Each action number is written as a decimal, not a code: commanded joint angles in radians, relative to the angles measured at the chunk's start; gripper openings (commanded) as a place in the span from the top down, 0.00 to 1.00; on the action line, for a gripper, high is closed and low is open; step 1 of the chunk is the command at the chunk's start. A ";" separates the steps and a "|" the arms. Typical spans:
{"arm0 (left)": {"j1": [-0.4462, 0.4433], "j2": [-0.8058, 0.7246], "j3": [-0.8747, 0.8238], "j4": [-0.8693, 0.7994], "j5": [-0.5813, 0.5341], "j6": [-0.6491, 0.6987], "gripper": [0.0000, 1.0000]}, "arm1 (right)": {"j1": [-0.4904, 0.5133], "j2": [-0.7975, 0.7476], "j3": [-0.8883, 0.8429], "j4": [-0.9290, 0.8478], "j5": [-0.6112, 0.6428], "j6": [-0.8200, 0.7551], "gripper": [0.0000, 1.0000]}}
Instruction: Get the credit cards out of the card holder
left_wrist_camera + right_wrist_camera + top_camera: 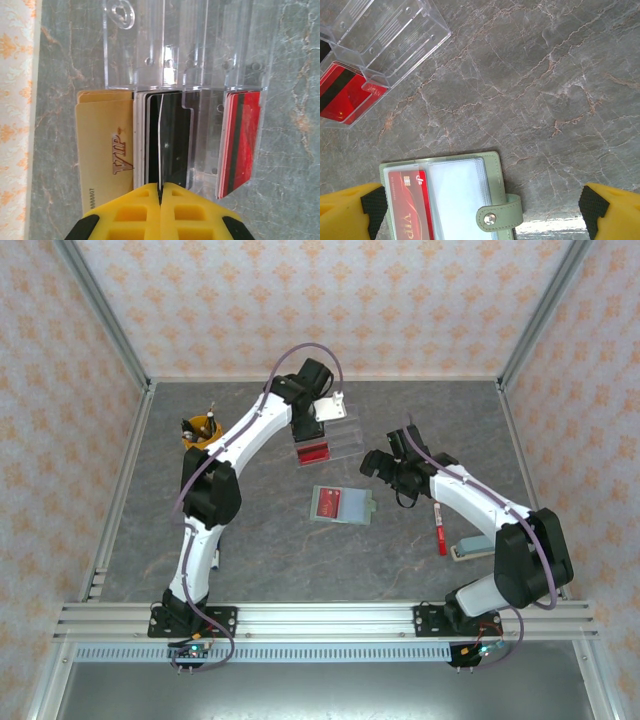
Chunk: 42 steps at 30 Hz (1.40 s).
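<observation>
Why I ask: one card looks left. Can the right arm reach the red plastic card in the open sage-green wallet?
Probably yes: the right gripper is open and aimed at the sage-green wallet, and nothing but a clear sleeve seems to cover its red plastic card.

The grey marbled table (pixel 260 540) bears a clear acrylic tray (pixel 345 438), an open sage-green card holder (pixel 362 506), a red marker (pixel 441 532) and an orange cup (pixel 200 430).

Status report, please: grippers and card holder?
Left gripper jaws shut on a thin card, edge-on over the tray. Right gripper jaws open above the card holder. One red card still inside. Nothing in the way.
</observation>
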 commanded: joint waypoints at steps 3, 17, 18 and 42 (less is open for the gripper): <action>0.003 0.026 0.051 -0.042 -0.058 0.038 1.00 | 0.000 0.001 0.040 -0.033 0.015 0.010 0.00; -0.012 0.082 0.068 -0.050 -0.131 0.062 1.00 | 0.000 0.006 0.044 -0.047 0.014 0.005 0.00; -0.013 0.084 0.068 -0.048 -0.128 0.064 1.00 | -0.001 0.005 0.045 -0.048 0.013 0.005 0.00; -0.013 0.130 0.154 -0.066 -0.117 0.055 0.83 | -0.001 0.029 0.056 -0.045 -0.014 0.015 0.00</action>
